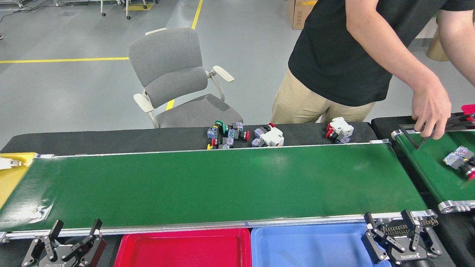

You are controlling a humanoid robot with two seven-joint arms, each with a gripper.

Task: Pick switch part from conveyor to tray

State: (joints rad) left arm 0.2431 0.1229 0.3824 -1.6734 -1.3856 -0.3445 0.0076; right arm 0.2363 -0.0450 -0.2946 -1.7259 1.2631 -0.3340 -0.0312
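green and bare, the conveyor [222, 185] runs across the middle of the frame from left to right, and no switch part lies on its belt at this moment. the nearest switch part [460, 160] that travels on a belt is on the shorter green belt [430, 167] at the right edge of the frame, so it lies up and to the right of the right gripper [399, 237]; its long axis seems to point down and to the right, with the red cap at the lower end. the right gripper is clearly the nearer one, while the left gripper [72, 237] in the lower left corner is well apart from it. both grippers hang low at the near rail with their fingers spread apart and nothing between them. a person's hand [430, 111] holds the black guide bar [441, 128] over the short belt, near this part. other parts rest on the black strip [111, 141] behind the conveyor: one cluster of several small parts [227, 135] in the middle, too tangled to count exactly, one white and red part [269, 137] just beside it, and one more [339, 130] further right. there are two trays at the bottom edge, one red tray [148, 252] and one blue tray [297, 248], both seem empty. an office chair [178, 78] stands behind.
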